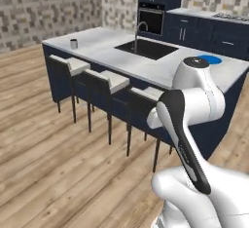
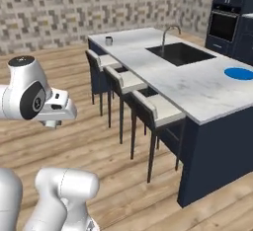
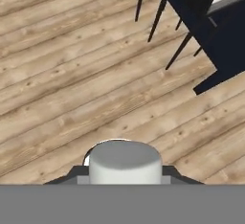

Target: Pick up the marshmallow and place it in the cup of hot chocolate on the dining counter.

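Three stools (image 2: 148, 107) line the marble desk (image 1: 146, 64) w/ sink (image 2: 180, 53) on wood floor (image 3: 72, 89). Mug (image 1: 74, 43) sits at far end, blue plate (image 2: 239, 73) near end. Marshmallow too small to spot; hand's open/closed state can't be told.

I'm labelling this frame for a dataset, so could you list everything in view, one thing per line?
Dining counter: one, white-grey marble on a navy base, centre of the room.
Cup of hot chocolate: one, light grey, at the counter's far end.
Plate: one, blue, flat, on the counter's near end.
Sink: one, dark, set into the counter, with a curved metal tap.
Stools: three, dark frames with pale cushions, along the counter's side.
Oven: one, black, built into navy cabinets behind.
Floor: light wood planks.
Marshmallow: too small to find.
Robot arm: one, white with dark joints, away from the counter; jaws not made out.
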